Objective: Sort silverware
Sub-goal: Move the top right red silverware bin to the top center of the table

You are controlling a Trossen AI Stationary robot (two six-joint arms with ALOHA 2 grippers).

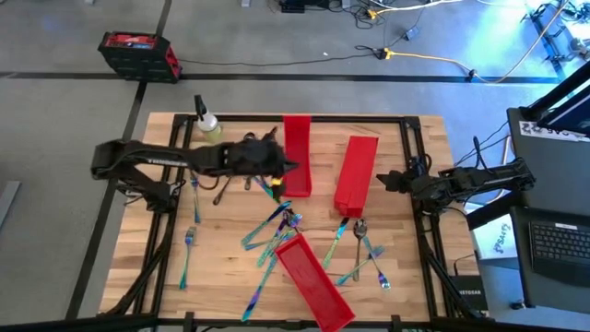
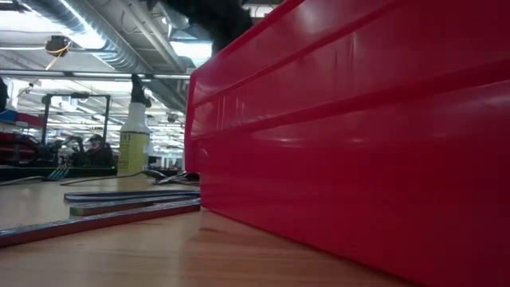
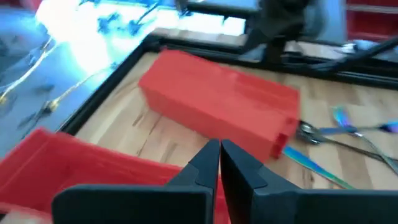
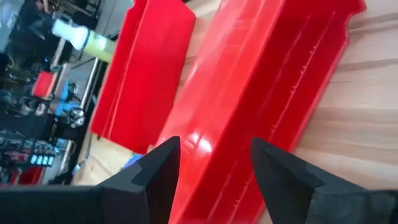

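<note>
- A grey floor (image 1: 277, 41) lies around the wooden table (image 1: 221, 267), crossed by dark lines.
- A red and black case (image 1: 138, 55) sits on the floor beyond the table.
- A yellow cable (image 1: 433, 60) trails across the floor.
- A laptop (image 1: 558, 242) rests on a side desk.
- Overhead, silver ducts (image 2: 88, 36) run beneath bright ceiling lights (image 2: 195, 49).

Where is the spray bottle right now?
In the high view, the spray bottle stands at the table's far left corner, just beyond the left arm and left of the far red bin.
</note>
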